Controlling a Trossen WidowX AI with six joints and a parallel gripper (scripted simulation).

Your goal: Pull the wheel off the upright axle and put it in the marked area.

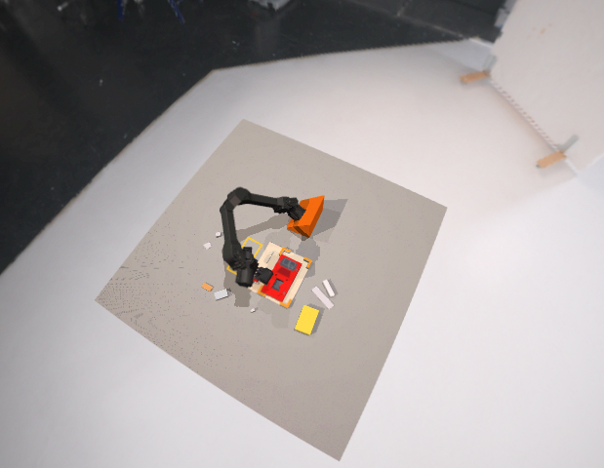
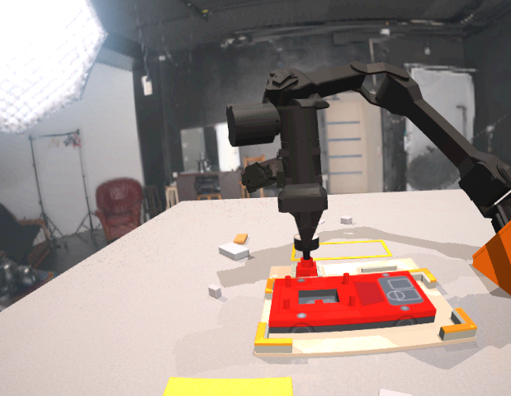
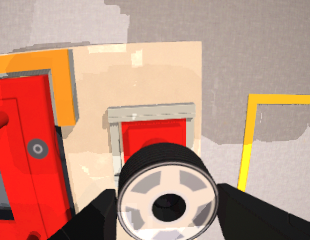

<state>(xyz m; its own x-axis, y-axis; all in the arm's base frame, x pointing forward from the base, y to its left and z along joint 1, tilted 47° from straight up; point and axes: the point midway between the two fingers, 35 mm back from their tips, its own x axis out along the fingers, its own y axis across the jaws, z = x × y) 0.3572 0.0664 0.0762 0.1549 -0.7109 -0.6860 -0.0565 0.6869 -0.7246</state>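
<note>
My gripper point(image 2: 306, 241) point(image 3: 166, 196) is shut on the black-tyred wheel point(image 2: 306, 244) point(image 3: 167, 154), a fingertip on either side of it. The wheel is level, its pale hub facing up. In the exterior view a stretch of the dark upright axle point(image 2: 306, 254) shows between the wheel and the red block point(image 2: 306, 268) point(image 3: 154, 130). The hub hole looks dark; whether the axle tip is still inside it is unclear. The marked area is a yellow outline point(image 1: 255, 242) point(image 2: 353, 257) point(image 3: 282, 99) on the table, beside the board. The arm hides part of it in the top view.
The pale board point(image 2: 353, 341) point(image 3: 95, 75) carries the red car body point(image 2: 371, 312) point(image 3: 22, 117) between orange corner pieces. A white block point(image 1: 221, 293) point(image 2: 233, 251), a small orange block point(image 1: 206, 286) point(image 2: 240, 238) and a yellow block point(image 1: 306, 320) point(image 2: 229, 387) lie around it.
</note>
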